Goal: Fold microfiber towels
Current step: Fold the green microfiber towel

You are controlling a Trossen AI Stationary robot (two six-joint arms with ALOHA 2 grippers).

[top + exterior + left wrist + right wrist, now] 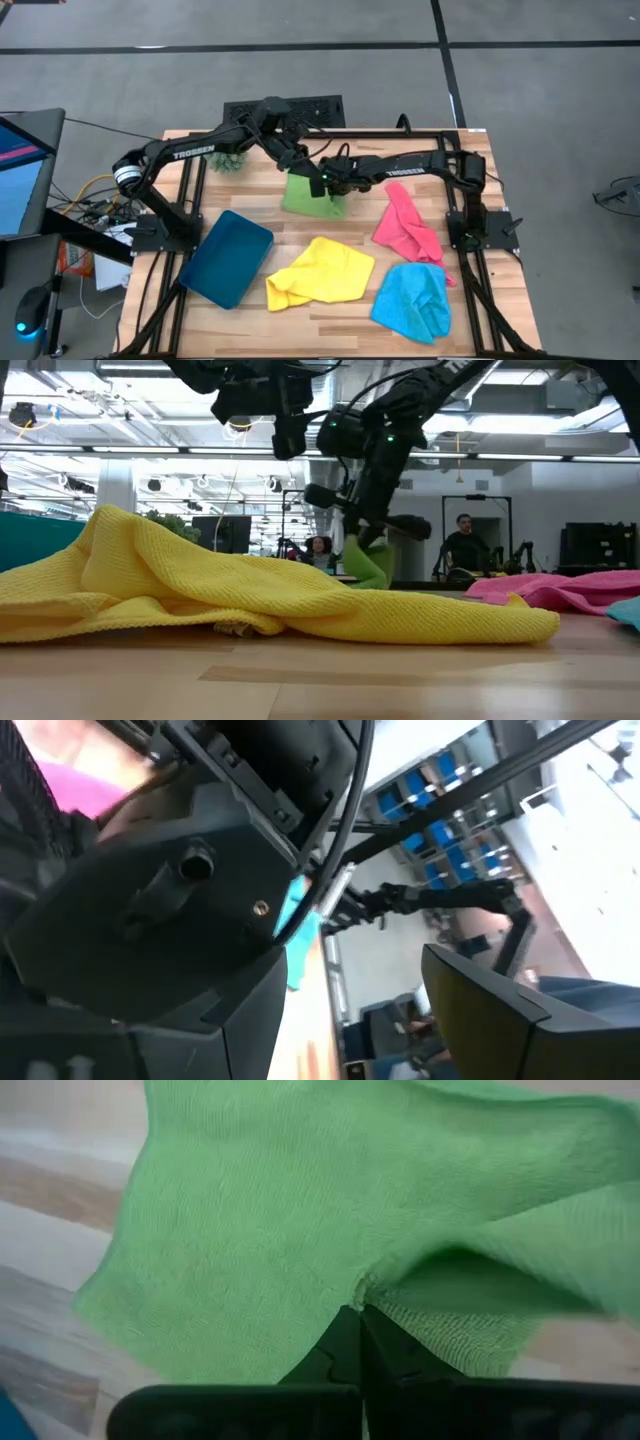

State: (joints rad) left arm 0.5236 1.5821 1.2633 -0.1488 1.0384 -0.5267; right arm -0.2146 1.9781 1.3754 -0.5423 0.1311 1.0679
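Green towel [260,1230], centre of the high view, pinched at a fold by the right gripper [360,1312], fingers pressed together; left gripper [312,172] hovers beside, fingers spread.

Bright, even overhead light with soft shadows; the left wrist view is blurred, the room behind hazy.

A wooden table [330,310] holds four towels and a tray. One towel [308,196] lies at the far centre, pinched by the right gripper [322,184], with the left gripper [300,160] just beside it. A second towel [320,272] lies near the centre. The tray [226,258] sits left of it. A third towel [408,226] lies right, and the fourth [414,300] nearer, at the near right.
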